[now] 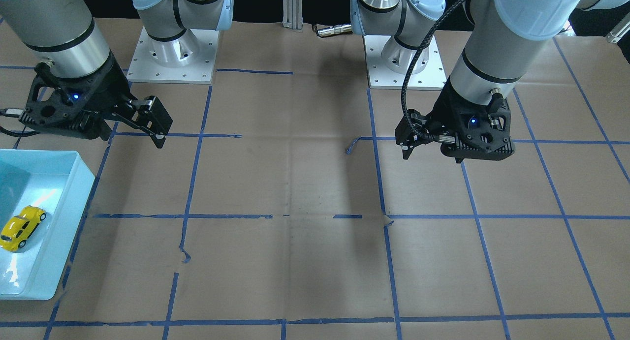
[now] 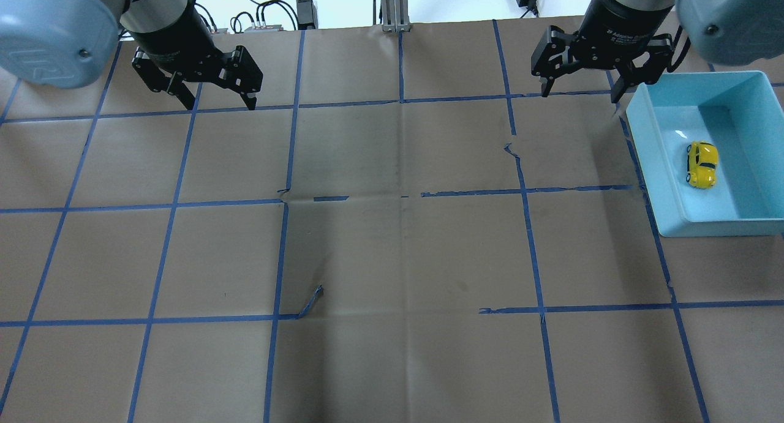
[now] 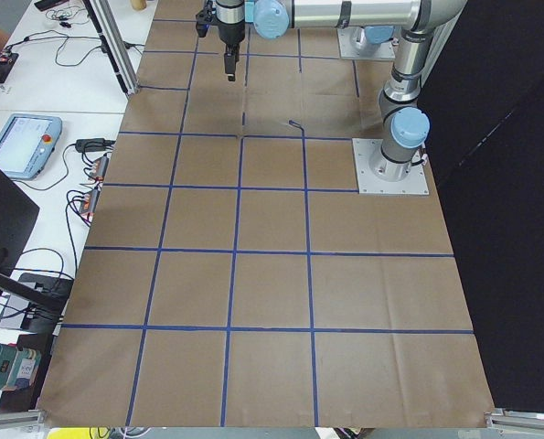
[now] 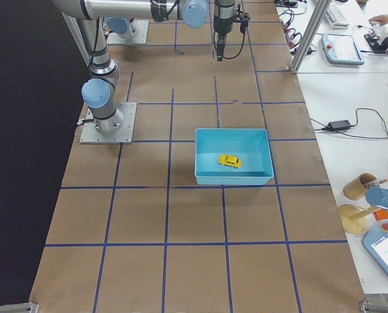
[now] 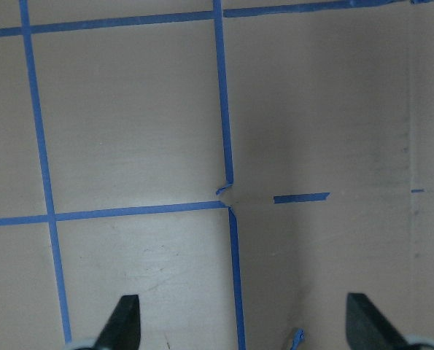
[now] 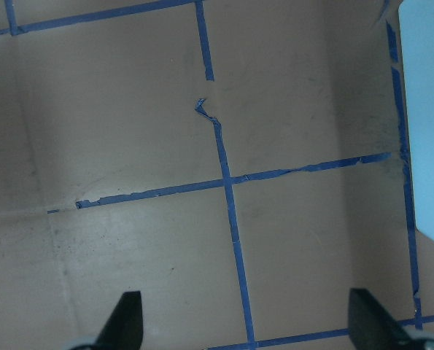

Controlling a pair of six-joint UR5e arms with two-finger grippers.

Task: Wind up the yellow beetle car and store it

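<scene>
The yellow beetle car (image 2: 701, 164) lies inside a light-blue bin (image 2: 644, 142) at the table's right side. It also shows in the front view (image 1: 22, 227) in the bin (image 1: 74, 192), and in the right view (image 4: 229, 160). My right gripper (image 2: 579, 93) is open and empty, raised just beyond the bin's far left corner. In its wrist view (image 6: 246, 321) the bin's edge (image 6: 428, 109) shows at the right. My left gripper (image 2: 217, 101) is open and empty at the far left, over bare paper (image 5: 246, 324). Neither gripper touches the car.
Brown paper with a blue tape grid covers the table. Loose, curled tape ends stick up (image 2: 311, 302) (image 2: 509, 149). The arms' base plates (image 1: 172, 59) (image 1: 406, 64) sit at the robot's edge. Desks with tablets and cables flank the table (image 4: 342, 49).
</scene>
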